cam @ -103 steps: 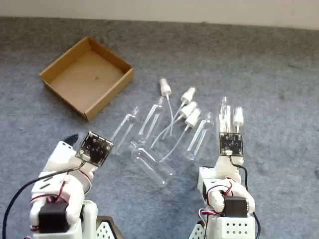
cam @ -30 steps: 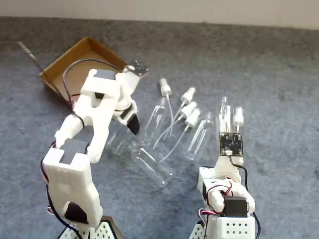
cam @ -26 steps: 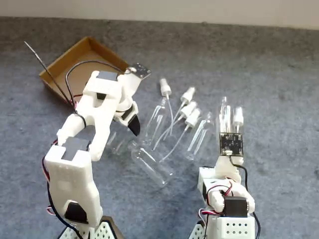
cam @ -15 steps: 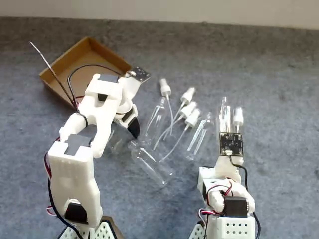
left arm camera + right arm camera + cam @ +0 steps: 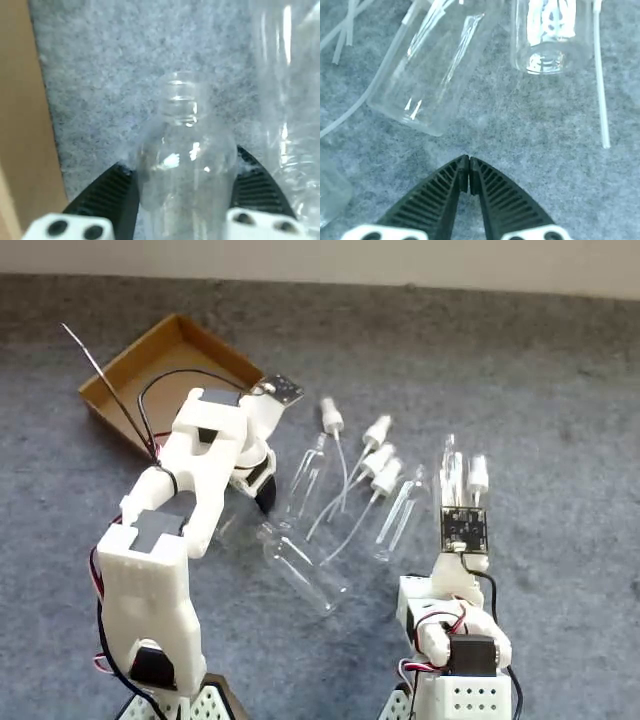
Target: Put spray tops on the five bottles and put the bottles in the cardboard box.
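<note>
Closest to me, the right gripper (image 5: 469, 167) is sitting low over the grey desk (image 5: 560, 390). Its fingers are pressed together and holding nothing, and a couple of clear bottles are lying just past the tips.

Counting it all up, I'm getting five bottles, five white spray tops (image 5: 378, 430) and one cardboard box (image 5: 128, 353).

Four loose bottles (image 5: 305, 565) are lying on their sides mid-desk. The spray tops are sitting among and just beyond them, thin tubes trailing back between the bottles.

The fifth bottle (image 5: 182, 140) is lying flat near the box's wall. Its long axis is running away from the left arm's base and its open threaded neck is pointing toward the far side. The left gripper (image 5: 184, 161) is clamping it, one finger on each side of the body, with the neck sticking out past the fingertips.

Farthest out on the left, the box is sitting open side up, with the left arm partly covering its near corner.
</note>
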